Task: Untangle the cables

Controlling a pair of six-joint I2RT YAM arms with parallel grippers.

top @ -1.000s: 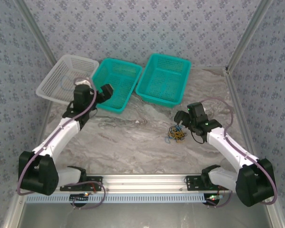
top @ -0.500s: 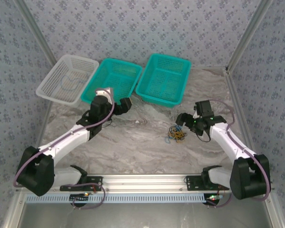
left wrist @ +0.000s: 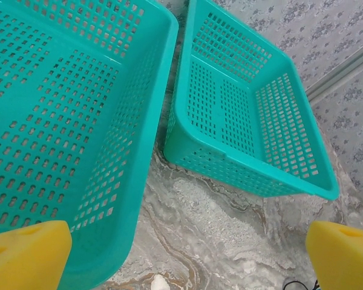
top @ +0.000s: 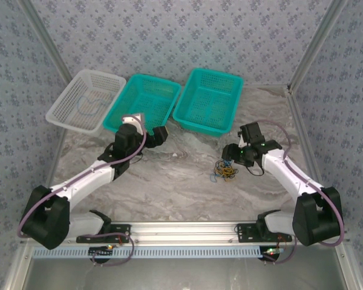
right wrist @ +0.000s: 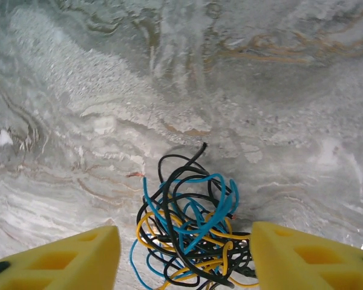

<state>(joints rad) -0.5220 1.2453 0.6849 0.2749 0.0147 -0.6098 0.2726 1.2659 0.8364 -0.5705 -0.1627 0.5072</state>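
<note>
No words, numbers, labels or brand marks can be read on anything here. The teal baskets (left wrist: 230, 115) are plain perforated plastic. The desk (top: 169, 175) has a marbled pattern and the walls (top: 169, 36) a small flower print.

The table (top: 169, 181) has a grey-white marbled top veined in tan, with a faint sheen and a fine grain close up. The two teal baskets (left wrist: 230, 169) are moulded plastic, smooth and slightly glossy, their walls and floors pierced with slots. The white basket (top: 72, 124) is the same kind of slotted plastic. The cables (right wrist: 193, 229) have smooth sheaths in blue, black and yellow, lightly glossy. The finger pads (right wrist: 66, 260) look like matt yellow foam or soft rubber. The arms (top: 78, 178) have glossy white shells and matt black joints. The rail (top: 187, 229) is silvery brushed metal. The walls (top: 181, 36) look matt, like printed paper or cloth.
</note>
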